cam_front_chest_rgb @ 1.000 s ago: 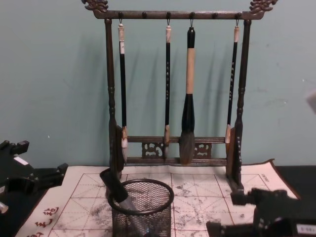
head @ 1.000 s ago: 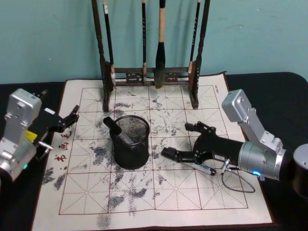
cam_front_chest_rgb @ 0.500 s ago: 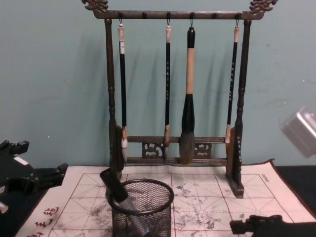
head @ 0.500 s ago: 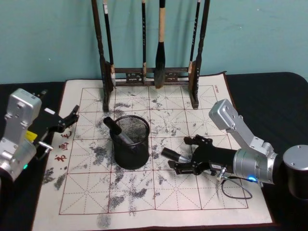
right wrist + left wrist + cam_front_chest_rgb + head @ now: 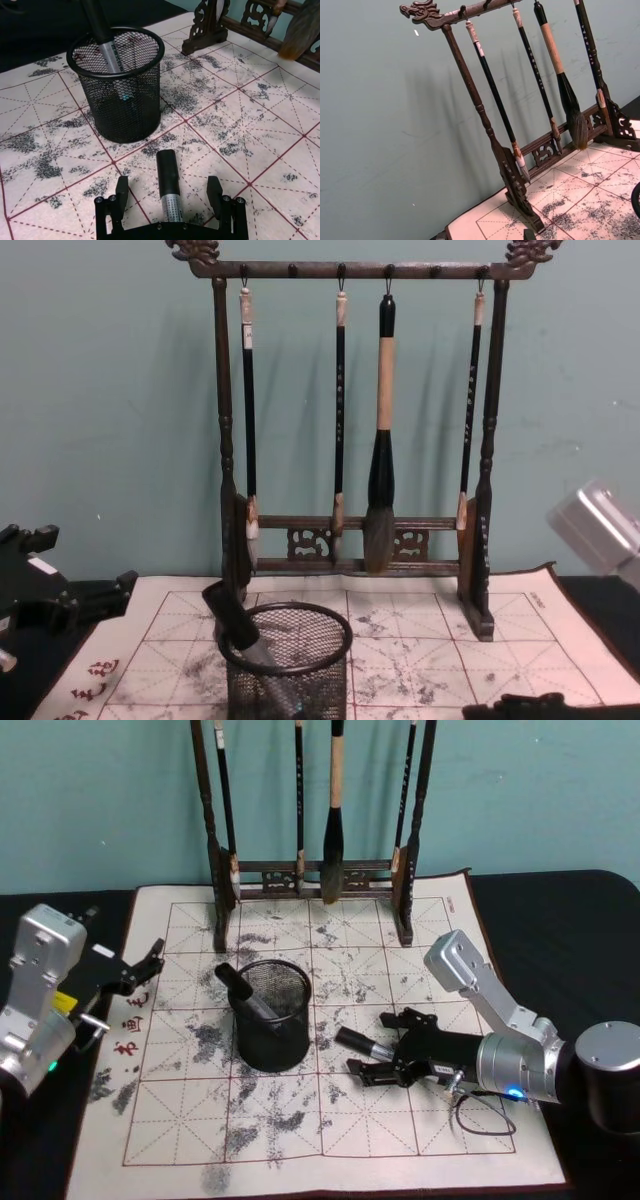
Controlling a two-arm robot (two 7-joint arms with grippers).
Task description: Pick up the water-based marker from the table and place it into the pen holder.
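The right end effector (image 5: 375, 1044) sits low over the white gridded mat (image 5: 200, 1120) on the dark desk (image 5: 580, 920), its two black fingers (image 5: 120, 192) spread wide on either side of the water-based marker (image 5: 358, 1041). The marker lies flat on the ink-stained mat between the spread fingers, and the right wrist view shows mat on both sides of its silver-grey barrel, so neither finger touches it. Its wide black cap points toward the black wire-mesh pen holder (image 5: 272, 1013) and reaches a little past the fingertips. The pen holder stands upright on the mat, near the marker's cap end but apart from it, on the robot's left of the end effector. A second marker (image 5: 105, 42) leans inside the holder, its black cap resting against the rim on the far left side. The left end effector (image 5: 152, 965) hangs released at the left edge of the mat, well apart from the holder, its fingers apart and empty. Behind the holder, at the far edge of the mat, a dark wooden brush rack (image 5: 225, 440) with carved ends carries four hanging calligraphy brushes (image 5: 380, 440) against a teal wall.
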